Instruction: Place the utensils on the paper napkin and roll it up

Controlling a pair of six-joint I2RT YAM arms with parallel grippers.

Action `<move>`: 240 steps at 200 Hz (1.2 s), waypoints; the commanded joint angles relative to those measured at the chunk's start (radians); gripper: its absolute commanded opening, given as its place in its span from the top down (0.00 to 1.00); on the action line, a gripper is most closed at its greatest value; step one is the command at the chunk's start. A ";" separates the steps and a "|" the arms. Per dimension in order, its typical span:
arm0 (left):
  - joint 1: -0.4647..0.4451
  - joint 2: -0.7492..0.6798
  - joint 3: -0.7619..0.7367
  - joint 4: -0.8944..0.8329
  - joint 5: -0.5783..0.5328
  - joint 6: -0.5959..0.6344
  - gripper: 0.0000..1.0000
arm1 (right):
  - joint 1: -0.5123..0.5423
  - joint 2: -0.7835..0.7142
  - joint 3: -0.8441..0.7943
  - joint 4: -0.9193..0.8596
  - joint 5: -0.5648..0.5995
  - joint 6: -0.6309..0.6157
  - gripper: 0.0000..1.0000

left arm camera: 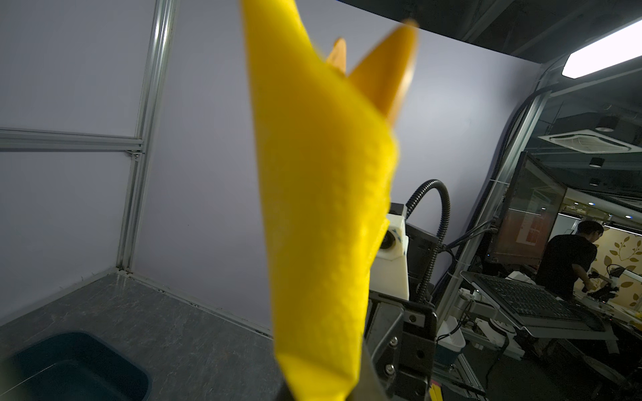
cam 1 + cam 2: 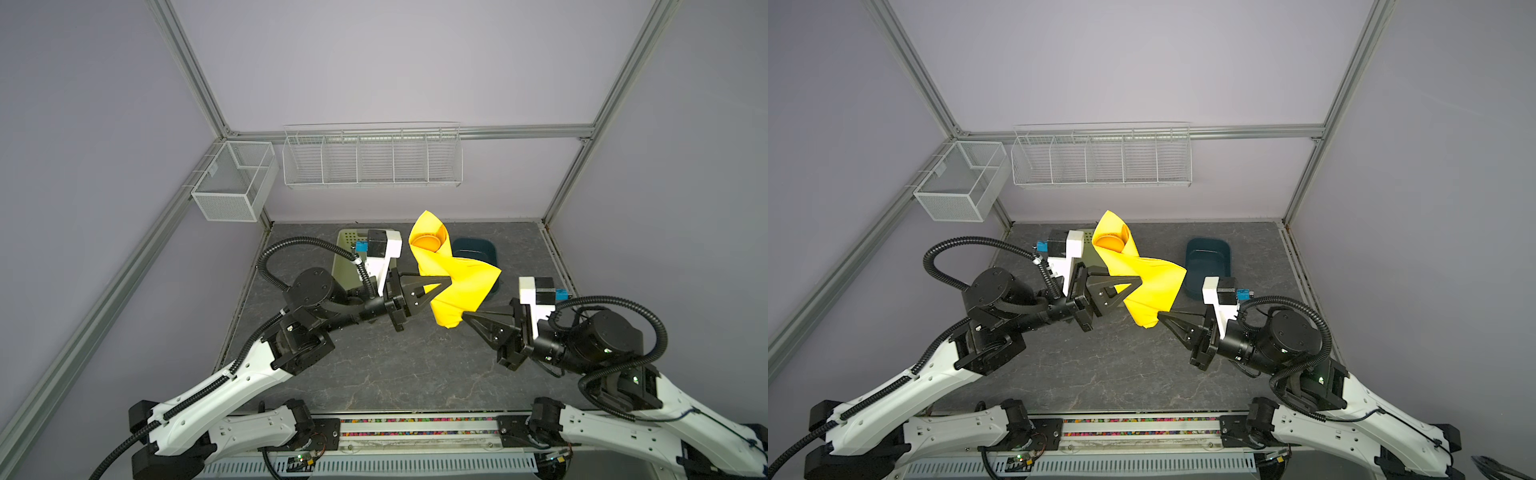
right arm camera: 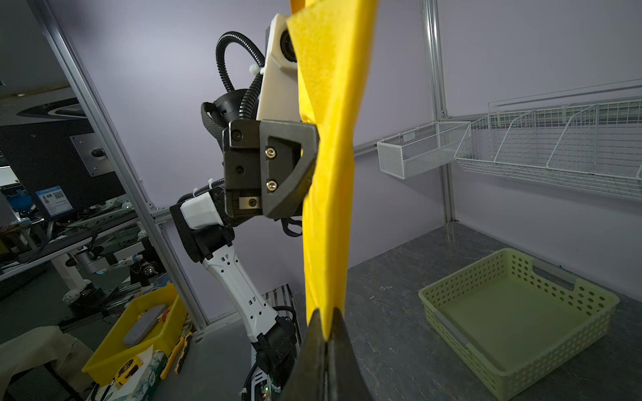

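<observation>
Behind the left hand (image 2: 448, 281), a pale green perforated plastic basket (image 3: 469, 277) sits on the grey stone-patterned bench (image 2: 395, 374). The left hand is raised well above the bench and pressed together on the middle of the bright yellow paper napkin (image 2: 469, 278). The napkin is wound into a loose, twisted cone and hangs in the air between the two hands rather than lying flat. Above that hand, the cone's open mouth shows the round bowl of an orange plastic spoon (image 2: 428, 242). In the left wrist view two orange tips (image 1: 385, 76) poke out of the same end, though I cannot tell which utensils they are. Below and to the right, the right hand (image 2: 466, 318) is pinching the roll's narrow lower end, its fingers closed on the paper. Beyond the right hand stands a dark blue plastic tub (image 2: 1196, 253). The paper is probably light, soft and easy to tear or unwind, and the slim, stiff cutlery inside could slide out of the mouth if tipped. A grip across the wrapped handles, squeezing paper against plastic, looks safest.
</observation>
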 commanded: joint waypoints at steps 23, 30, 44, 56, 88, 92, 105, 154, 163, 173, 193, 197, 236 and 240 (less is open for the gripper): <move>0.004 -0.019 0.000 0.063 0.038 -0.012 1.00 | 0.005 -0.013 0.006 -0.045 0.080 -0.018 0.94; 0.003 -0.017 0.000 0.065 0.041 -0.014 1.00 | 0.005 -0.007 0.011 -0.051 0.083 -0.019 0.94; 0.004 -0.013 0.001 0.058 0.027 -0.013 1.00 | 0.004 0.011 0.028 -0.067 0.079 -0.020 0.94; 0.004 -0.012 0.007 0.022 -0.016 0.001 1.00 | 0.004 0.022 0.043 -0.083 0.075 -0.021 0.86; 0.004 -0.008 0.030 -0.088 -0.160 0.038 1.00 | 0.005 0.006 0.047 -0.093 0.084 -0.013 0.69; 0.004 -0.006 0.032 -0.098 -0.175 0.040 1.00 | 0.005 0.001 0.047 -0.094 0.087 -0.013 0.68; 0.004 -0.001 0.035 -0.118 -0.212 0.045 1.00 | 0.005 -0.013 0.049 -0.093 0.093 -0.018 0.67; 0.004 0.010 0.038 -0.148 -0.258 0.048 1.00 | 0.004 -0.035 0.062 -0.046 0.040 -0.049 0.71; 0.004 0.015 0.040 -0.147 -0.247 0.046 1.00 | 0.005 -0.013 0.081 -0.040 0.008 -0.056 0.71; 0.004 0.020 0.044 -0.147 -0.237 0.043 1.00 | 0.005 0.019 0.115 -0.048 -0.021 -0.064 0.72; 0.004 0.032 0.052 -0.146 -0.194 0.045 1.00 | 0.005 0.091 0.198 -0.090 -0.035 -0.074 0.72; 0.004 0.032 0.050 -0.143 -0.181 0.047 1.00 | 0.004 0.105 0.210 -0.097 -0.032 -0.076 0.72; 0.004 0.036 0.050 -0.117 -0.100 0.042 1.00 | 0.005 0.163 0.263 -0.162 0.080 -0.089 0.69; 0.004 0.036 0.050 -0.114 -0.090 0.041 1.00 | 0.004 0.163 0.262 -0.168 0.093 -0.089 0.69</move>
